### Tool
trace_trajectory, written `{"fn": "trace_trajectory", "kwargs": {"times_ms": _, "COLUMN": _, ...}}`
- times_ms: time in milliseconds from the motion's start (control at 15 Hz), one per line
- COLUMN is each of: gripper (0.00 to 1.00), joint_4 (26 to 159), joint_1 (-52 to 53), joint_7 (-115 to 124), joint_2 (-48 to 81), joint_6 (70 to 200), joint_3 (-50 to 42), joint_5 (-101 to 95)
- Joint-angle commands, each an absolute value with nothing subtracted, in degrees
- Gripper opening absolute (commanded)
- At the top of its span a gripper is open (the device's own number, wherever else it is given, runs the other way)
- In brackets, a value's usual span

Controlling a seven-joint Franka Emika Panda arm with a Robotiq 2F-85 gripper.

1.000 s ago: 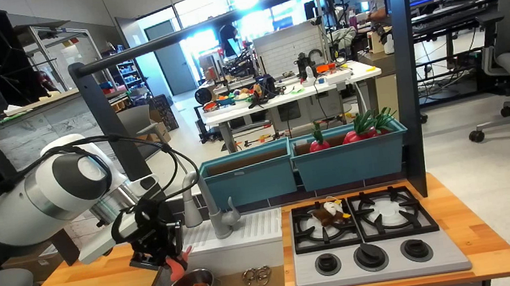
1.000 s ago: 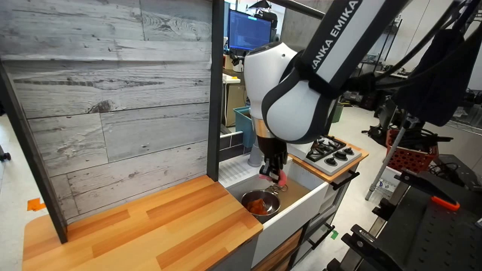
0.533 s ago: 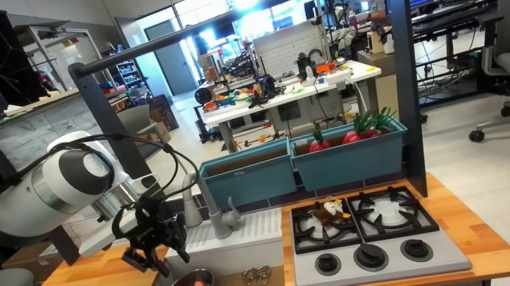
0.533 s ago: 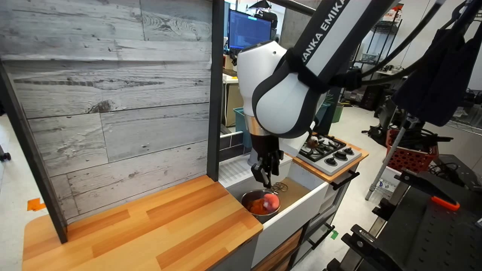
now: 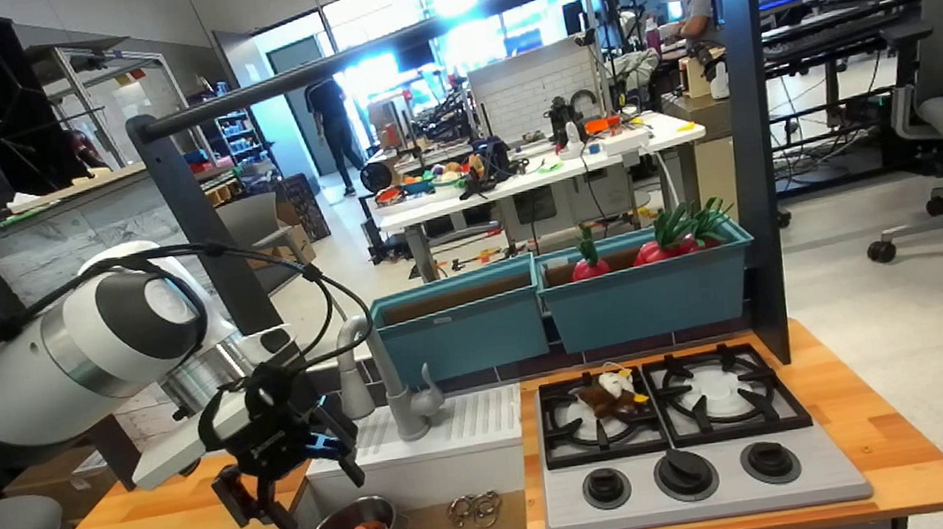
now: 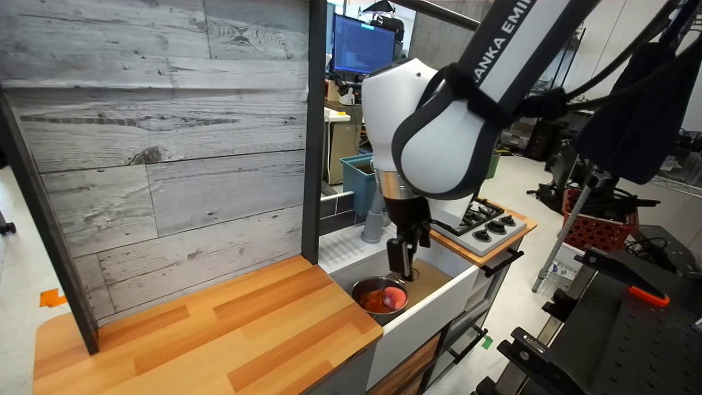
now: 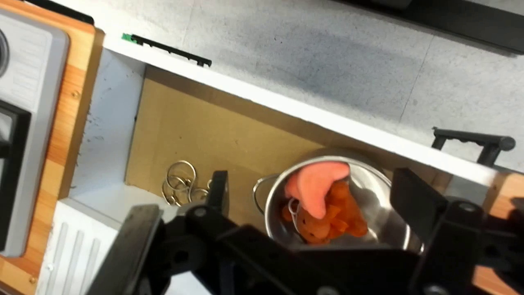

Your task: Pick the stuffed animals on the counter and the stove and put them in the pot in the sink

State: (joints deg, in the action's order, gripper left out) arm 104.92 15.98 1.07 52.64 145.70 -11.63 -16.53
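Background: cluttered white table [image 5: 563, 170]. In an exterior view the gripper [image 5: 321, 500] hangs near the pot [image 7: 370, 184], which sits in the sink [image 5: 430, 482] at the gripper's 5 o'clock. Jaws spread, nothing between them. 2 in the pot: pink plush [image 7: 317, 184] overlapping orange plush [image 7: 350, 213]. Next move turns on the brown-and-white plush [image 5: 606, 396]: on the stove [image 5: 646, 506], at the stove's 10 o'clock; well apart from the gripper, between 2 and 3 o'clock. Long axis reads roughly 9-to-3, can't be sure. My read: 1 pick left, swing toward 3, close across that axis; faucet [image 5: 407, 418] at 2 may crowd the path.
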Motion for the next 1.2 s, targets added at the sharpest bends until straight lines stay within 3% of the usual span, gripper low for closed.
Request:
{"fn": "trace_trajectory", "kwargs": {"times_ms": 0, "gripper": 1.0, "joint_4": 118.1, "joint_1": 14.2, "joint_7": 1.9, "joint_2": 42.1, "joint_6": 147.8, "joint_3": -12.8, "joint_5": -20.1}}
{"fn": "trace_trajectory", "kwargs": {"times_ms": 400, "gripper": 1.0, "joint_4": 133.0, "joint_1": 5.5, "joint_7": -0.5, "joint_2": 27.0, "joint_6": 151.5, "joint_3": -11.7, "joint_5": -17.4}}
{"fn": "trace_trajectory", "kwargs": {"times_ms": 533, "gripper": 1.0, "joint_4": 131.4, "joint_1": 0.3, "joint_7": -2.8, "joint_2": 23.8, "joint_6": 145.3, "joint_3": -9.8, "joint_5": -12.7}}
{"fn": "trace_trajectory", "kwargs": {"times_ms": 600, "gripper": 1.0, "joint_4": 127.5, "joint_1": 2.8, "joint_7": -3.5, "joint_2": 25.3, "joint_6": 137.7, "joint_3": -13.6, "joint_5": -11.2}}
{"fn": "trace_trajectory", "kwargs": {"times_ms": 667, "gripper": 1.0, "joint_4": 129.7, "joint_1": 1.8, "joint_7": -0.4, "joint_2": 26.9, "joint_6": 145.2, "joint_3": -11.1, "joint_5": -15.5}}
{"fn": "trace_trajectory", "kwargs": {"times_ms": 1133, "gripper": 1.0, "joint_4": 127.8, "joint_1": 0.3, "joint_7": -2.1, "joint_2": 25.2, "joint_6": 138.9, "joint_3": -11.4, "joint_5": -13.3}}
